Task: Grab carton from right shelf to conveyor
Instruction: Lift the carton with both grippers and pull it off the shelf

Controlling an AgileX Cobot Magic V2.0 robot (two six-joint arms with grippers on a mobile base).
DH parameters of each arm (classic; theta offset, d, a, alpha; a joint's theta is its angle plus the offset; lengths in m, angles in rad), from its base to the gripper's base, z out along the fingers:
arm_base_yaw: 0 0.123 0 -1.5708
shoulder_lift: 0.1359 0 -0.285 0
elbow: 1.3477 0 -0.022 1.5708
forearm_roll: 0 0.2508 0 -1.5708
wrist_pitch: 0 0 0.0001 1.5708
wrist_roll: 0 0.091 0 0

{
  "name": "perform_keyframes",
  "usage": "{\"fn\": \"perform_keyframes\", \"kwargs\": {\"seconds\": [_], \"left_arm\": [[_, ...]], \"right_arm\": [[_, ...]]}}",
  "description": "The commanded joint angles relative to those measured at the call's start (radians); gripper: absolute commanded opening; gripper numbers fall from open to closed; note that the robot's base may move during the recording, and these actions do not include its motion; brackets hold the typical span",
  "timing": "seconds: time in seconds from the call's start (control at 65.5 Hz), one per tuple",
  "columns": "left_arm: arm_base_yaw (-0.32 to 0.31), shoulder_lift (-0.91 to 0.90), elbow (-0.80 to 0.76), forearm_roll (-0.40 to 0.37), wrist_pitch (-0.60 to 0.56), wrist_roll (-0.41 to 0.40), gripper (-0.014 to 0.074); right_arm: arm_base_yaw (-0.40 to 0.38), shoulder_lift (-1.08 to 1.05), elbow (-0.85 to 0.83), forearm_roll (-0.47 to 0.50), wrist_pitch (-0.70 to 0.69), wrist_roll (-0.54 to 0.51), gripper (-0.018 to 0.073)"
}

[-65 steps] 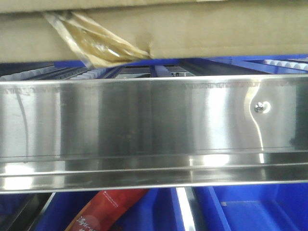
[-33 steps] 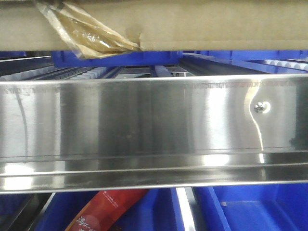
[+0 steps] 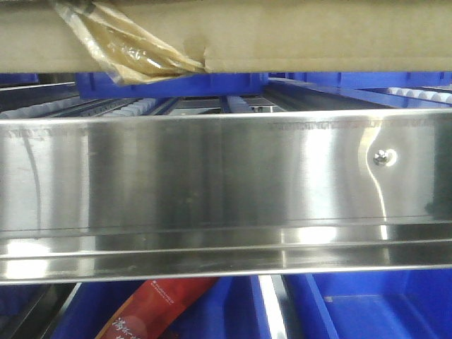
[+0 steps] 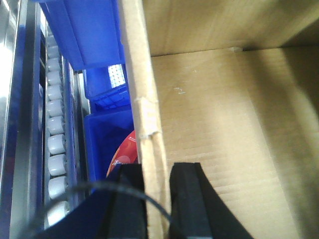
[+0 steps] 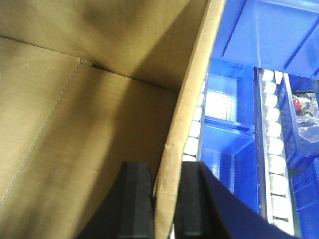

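- carton point(image 3: 318, 35): in the front view only its lower brown band shows, running across the top of the picture above the shelf point(image 3: 212, 176), with a gap between its bottom edge and the shiny front rail.
- a crumpled yellowish tape strip point(image 3: 134, 53) hangs from the carton's edge at upper left; neither wrist view shows it.
- the front view alone shows the rail's single screw point(image 3: 382, 157) at right, and under the rail a red packet point(image 3: 152, 311) lying among blue bins point(image 3: 367, 311).
- grey roller tracks point(image 3: 106, 107) are glimpsed through the gap, behind the rail.
- the left wrist view looks into the open carton: bare corrugated inner walls and a shadowed corner.
- left gripper point(image 4: 157, 172): clamped on the carton's side wall, one black finger inside, one outside.
- beside that wall lie white rollers, blue bins, a bit of the red packet and a thin dark cable point(image 4: 99, 186).
- right gripper point(image 5: 163, 172): likewise closed on the opposite wall, one finger on each face.
- outside that wall the right wrist view shows rollers and more blue bins, one holding small items too blurred to tell.
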Motion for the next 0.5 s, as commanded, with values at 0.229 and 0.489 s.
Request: {"fn": "perform_keyframes", "kwargs": {"seconds": [0.229,0.489], "left_arm": [[-0.014,-0.013,-0.014,-0.038,-0.065,0.001,-0.0017],[-0.014,-0.013,-0.014,-0.038,-0.065,0.001,-0.0017]], "right_arm": [[0.003,-0.012,-0.003,0.027,-0.068,-0.017,-0.0065],[0.003,-0.012,-0.003,0.027,-0.068,-0.017,-0.0065]]}}
